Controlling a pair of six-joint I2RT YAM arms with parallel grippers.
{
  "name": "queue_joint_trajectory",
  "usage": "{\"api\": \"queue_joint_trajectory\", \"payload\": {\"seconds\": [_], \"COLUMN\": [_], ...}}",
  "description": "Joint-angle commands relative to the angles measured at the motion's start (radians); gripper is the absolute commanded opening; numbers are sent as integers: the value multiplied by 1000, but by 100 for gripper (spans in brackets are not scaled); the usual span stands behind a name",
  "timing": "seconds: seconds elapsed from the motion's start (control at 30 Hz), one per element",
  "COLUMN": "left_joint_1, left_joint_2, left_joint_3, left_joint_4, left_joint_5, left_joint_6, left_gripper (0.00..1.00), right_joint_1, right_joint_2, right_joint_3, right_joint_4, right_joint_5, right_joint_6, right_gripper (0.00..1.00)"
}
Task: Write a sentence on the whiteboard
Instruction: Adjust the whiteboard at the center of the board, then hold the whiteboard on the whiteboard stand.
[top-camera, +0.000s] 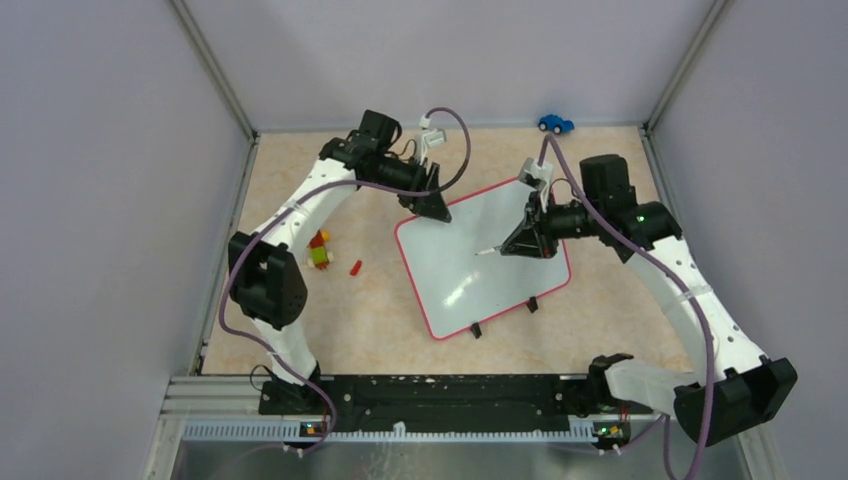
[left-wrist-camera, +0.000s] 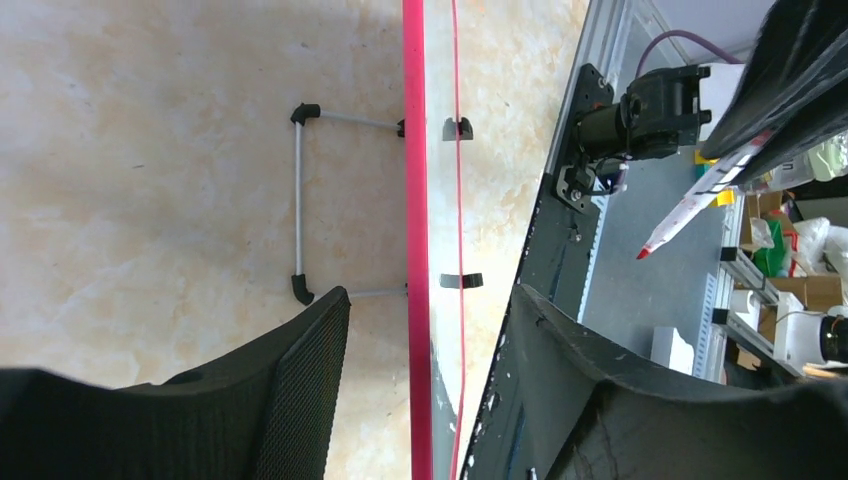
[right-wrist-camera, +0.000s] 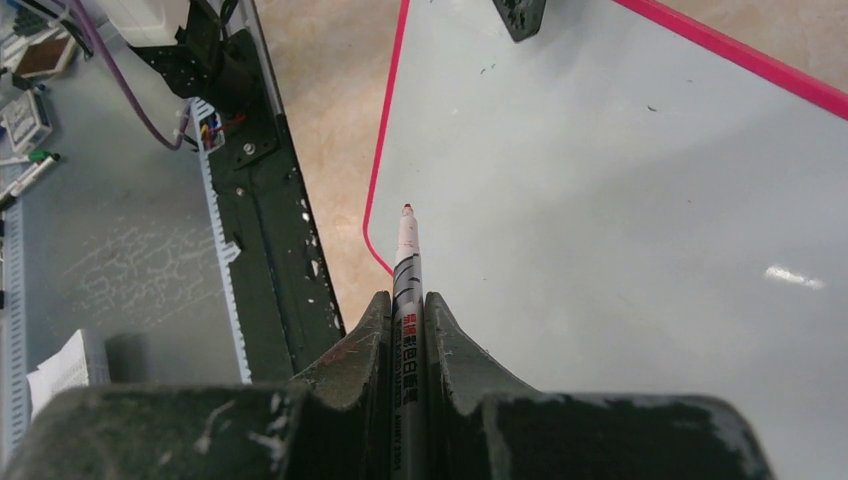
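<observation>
Overhead, at the middle of the beige tabletop (top-camera: 380, 320), the glossy white rectangular whiteboard with a thin red-pink frame (top-camera: 480, 270) sits blank, with no sentence on it yet. The black left fingers (top-camera: 432, 200) are at its eleven o'clock corner. The black right fingers (top-camera: 530, 238), at three o'clock, aim a white, red-tipped marker (top-camera: 490, 250) toward nine.

From the left wrist, the left fingers (left-wrist-camera: 300, 400) stand apart on either side of the frame edge, gripping nothing. The whiteboard is probably light, stiff and slick, and best held by the rim.

From the right wrist, the right fingers (right-wrist-camera: 350, 370) are clamped on the marker (right-wrist-camera: 408, 260), its tip above bare board.
</observation>
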Motion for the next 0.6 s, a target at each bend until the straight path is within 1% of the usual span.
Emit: {"api": "queue_joint_trajectory", "payload": {"seconds": [0.0, 0.1, 0.17, 0.33, 0.47, 0.57], "left_joint_1": [78, 149, 195, 247, 265, 272], "left_joint_2": [-131, -198, -253, -374, -400, -383], "left_joint_3": [-26, -108, -174, -322, -384, -392], "left_joint_4": [3, 20, 47, 86, 115, 128], "left_joint_5": [63, 127, 157, 145, 127, 137], "left_joint_6": [26, 25, 15, 15, 3, -7], "left_gripper": [67, 69, 72, 76, 75, 70], "right_joint_1": [88, 169, 216, 299, 384, 420], "right_joint_2": [-2, 12, 27, 106, 151, 177], "right_joint_3": [37, 55, 68, 135, 174, 198], "right_joint_4": [58, 101, 149, 195, 214, 238], "right_joint_5": [63, 135, 169, 232, 286, 328], "right_joint_6": [-42, -41, -21, 11, 2, 11], "right_gripper": [0, 0, 0, 0, 0, 0]}}
